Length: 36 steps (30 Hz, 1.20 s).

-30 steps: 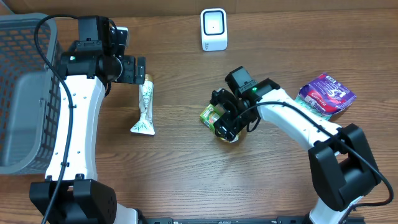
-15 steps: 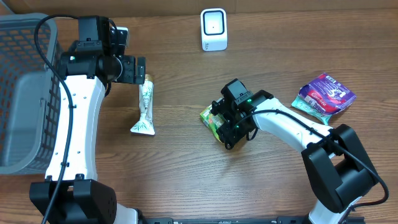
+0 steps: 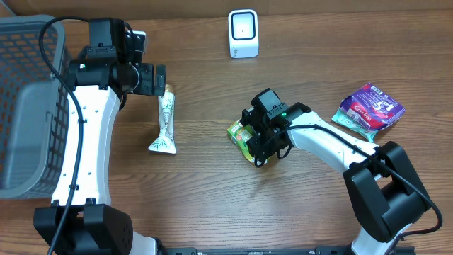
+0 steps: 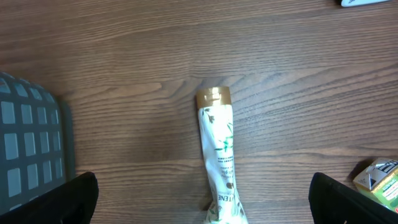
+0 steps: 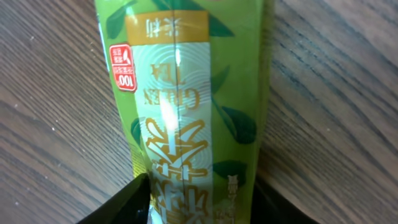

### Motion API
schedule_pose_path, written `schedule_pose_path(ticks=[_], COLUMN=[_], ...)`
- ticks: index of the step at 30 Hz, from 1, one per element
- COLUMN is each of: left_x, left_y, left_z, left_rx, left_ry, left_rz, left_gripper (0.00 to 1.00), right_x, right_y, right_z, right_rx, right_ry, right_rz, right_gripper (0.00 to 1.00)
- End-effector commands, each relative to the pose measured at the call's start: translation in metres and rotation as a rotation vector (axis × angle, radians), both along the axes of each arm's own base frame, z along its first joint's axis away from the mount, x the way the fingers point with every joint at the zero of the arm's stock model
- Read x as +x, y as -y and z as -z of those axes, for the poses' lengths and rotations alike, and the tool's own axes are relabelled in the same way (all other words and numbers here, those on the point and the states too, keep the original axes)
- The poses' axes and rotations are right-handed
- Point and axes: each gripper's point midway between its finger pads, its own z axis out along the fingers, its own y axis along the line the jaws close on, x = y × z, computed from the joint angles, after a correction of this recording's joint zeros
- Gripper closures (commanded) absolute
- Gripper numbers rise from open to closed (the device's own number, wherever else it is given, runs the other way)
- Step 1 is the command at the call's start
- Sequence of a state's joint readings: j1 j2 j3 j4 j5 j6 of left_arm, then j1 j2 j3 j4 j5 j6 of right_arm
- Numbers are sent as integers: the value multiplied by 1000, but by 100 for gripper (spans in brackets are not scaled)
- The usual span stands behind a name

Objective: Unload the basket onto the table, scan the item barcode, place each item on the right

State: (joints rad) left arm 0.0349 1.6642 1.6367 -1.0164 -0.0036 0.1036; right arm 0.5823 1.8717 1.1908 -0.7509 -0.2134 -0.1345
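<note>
Overhead: a grey mesh basket (image 3: pixel 25 85) fills the far left of frame. Just right of it, upper left, is the left gripper (image 3: pixel 160 79), with jaws spread fully and nothing in them. It hangs over the gold-capped end of a white tube (image 3: pixel 165 120) lying flat on the wood table (image 3: pixel 198 205).

Left wrist view: the tube runs from centre to the bottom edge, cap up-frame. The fingers (image 4: pixel 62 199) sit at the two lower corners, well clear of it.

A white scanner (image 3: pixel 243 33) stands top centre. The green tea pack (image 3: pixel 240 133) lies on the table just right of centre, well below the scanner. The right gripper (image 3: pixel 256 150) is down at the pack's right end.

Right wrist view: the pack fills the middle, with a dark finger (image 5: pixel 118 202) close against each lower side. The jaws are partly apart; cannot tell whether they pinch it.

A purple packet (image 3: pixel 373 105) lies at far right.
</note>
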Motion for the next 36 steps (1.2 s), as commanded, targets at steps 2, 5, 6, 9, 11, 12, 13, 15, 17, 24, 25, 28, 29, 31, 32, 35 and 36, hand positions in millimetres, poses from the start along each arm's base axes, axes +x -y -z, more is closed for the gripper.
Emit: schedule_pose_path(ticks=[2,5,6,9,11,12,13,15,17,24,25,28,29,31,32,35,36], left_x=[-1,-1,-1,-1,-1,-1,-1,-1,-1,-1,-1,-1,-1,-1,-1,-1,-1], left_y=[-1,-1,-1,-1,-1,-1,-1,-1,-1,-1,-1,-1,-1,-1,-1,-1,-1], left_z=[-12,-11,-11,-11,-11,-12,-11,-11,-11,-12,-11,-12,-12,-11,-12,-11,-11], left_rx=[-8,-8,-8,-8,-8,-8,-8,-8,-8,-9,-8,-8,-8,-9,-8,-8,-8], left_ry=[30,30,30,30,30,30,30,30,30,30,30,30,30,30,30,30,30], left_rz=[-19,-19,-19,-19,-19,-19,-19,-19,-19,-19,-19,-19,-19,-19,-19,-19,-19], left_gripper=[1,1,0,1,0,1,0,0,1,0,0,1,0,0,1,1,1], right_x=[-3,-7,-8,-12,-15,-18,-18,-18,-17,-16,-16,-20,-21,-23,-22,-20,-20], right_y=[-6,-10,-10,-7,-5,-3,-3,-3,-4,-4,-3,-7,-10,-17,-21,-33,-38], right_z=[-3,-1,1,7,11,14,14,14,13,13,13,9,5,-7,-15,-44,-58], right_rx=[23,22,23,20,15,9,8,11,14,14,14,33,49,97,126,250,316], right_ry=[-4,-3,-3,-8,-16,-25,-28,-30,-26,-30,-35,-67,-84,-122,-142,-200,-223], right_rz=[-7,-21,-22,-21,-21,-17,-9,3,4,21,34,49,47,38,37,-3,-31], right_gripper=[45,43,43,43,44,45,47,50,58,80,80,85,87,91,92,96,96])
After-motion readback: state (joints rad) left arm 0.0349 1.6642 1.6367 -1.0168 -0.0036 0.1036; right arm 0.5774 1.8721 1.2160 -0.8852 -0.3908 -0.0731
